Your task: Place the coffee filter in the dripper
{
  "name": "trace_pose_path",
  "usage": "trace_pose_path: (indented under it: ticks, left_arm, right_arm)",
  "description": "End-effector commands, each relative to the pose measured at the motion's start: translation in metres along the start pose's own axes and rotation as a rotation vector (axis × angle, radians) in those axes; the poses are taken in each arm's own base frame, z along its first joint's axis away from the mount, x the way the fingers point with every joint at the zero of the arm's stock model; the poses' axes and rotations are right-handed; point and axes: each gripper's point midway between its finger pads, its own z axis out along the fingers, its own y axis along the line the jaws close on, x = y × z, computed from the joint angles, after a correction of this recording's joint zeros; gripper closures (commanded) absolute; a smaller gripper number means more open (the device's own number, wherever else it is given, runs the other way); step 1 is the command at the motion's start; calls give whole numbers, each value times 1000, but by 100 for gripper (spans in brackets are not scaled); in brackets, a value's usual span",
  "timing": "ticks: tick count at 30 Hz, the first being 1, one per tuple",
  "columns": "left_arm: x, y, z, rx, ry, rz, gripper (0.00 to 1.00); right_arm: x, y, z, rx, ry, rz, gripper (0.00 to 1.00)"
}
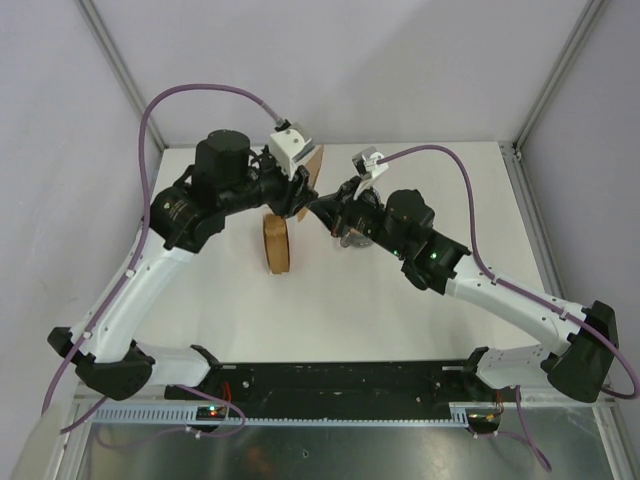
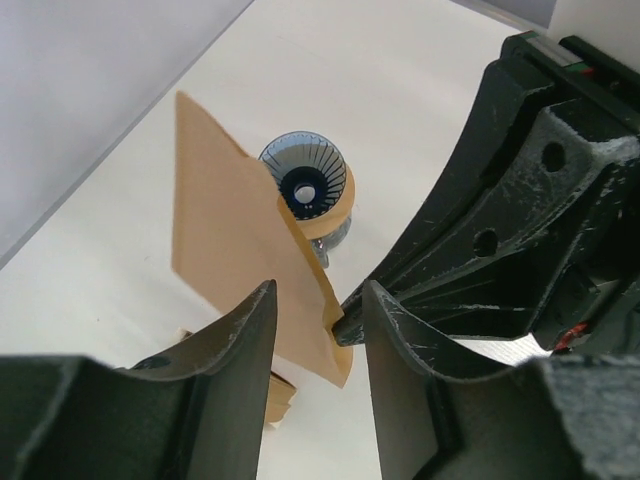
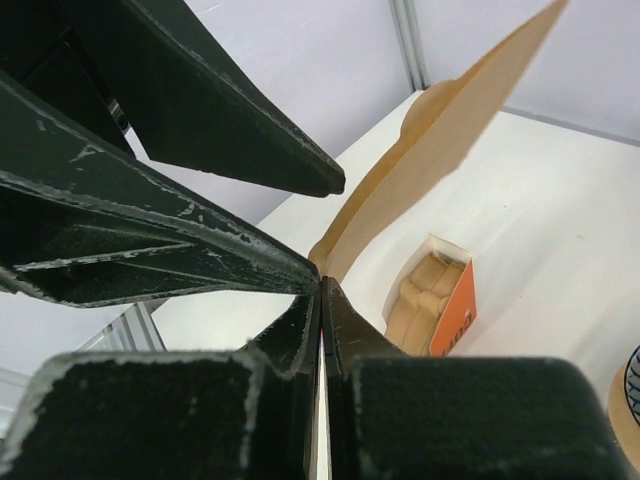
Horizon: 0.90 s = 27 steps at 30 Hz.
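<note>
The coffee filter [image 2: 235, 250], a thin brown paper sheet, hangs in the air, pinched at its lower edge by my right gripper [image 2: 345, 322], which is shut on it. In the right wrist view the coffee filter [image 3: 450, 130] fans up and to the right from the shut right gripper [image 3: 320, 282]. My left gripper [image 2: 315, 295] is open, its fingers standing apart on either side of the sheet. Beyond the sheet the dripper [image 2: 303, 180], a blue ribbed cone in a tan wooden collar, stands on the table. From above, the coffee filter [image 1: 315, 165] shows where both grippers meet.
A thick upright stack of brown filters [image 1: 277, 243] stands on the table below the left gripper. In the right wrist view it sits in an orange and white box [image 3: 452, 310]. Frame posts and walls bound the back of the table [image 1: 430, 320].
</note>
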Motion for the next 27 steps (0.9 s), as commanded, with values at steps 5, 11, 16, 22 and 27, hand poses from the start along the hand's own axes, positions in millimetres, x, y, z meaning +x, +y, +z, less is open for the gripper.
trace_pose_path:
  ticks: [5,11,16,22,27]
  left_arm:
    - [-11,8,-14,-60,-32,30,53]
    - [11,3,-10,-27,21,50,54]
    - [9,-5,-5,17,16,27,62]
    - [9,-7,0,35,22,7,65]
    - [13,-6,5,34,36,2,79]
  right_arm:
    - [-29,-5,-9,42,-74,-18,100]
    - [-32,-3,-9,32,-86,-13,100]
    - [-31,1,-7,19,-86,-12,100]
    - [-28,5,-6,3,-78,-13,100]
    - [-30,8,-6,-10,-86,-22,100]
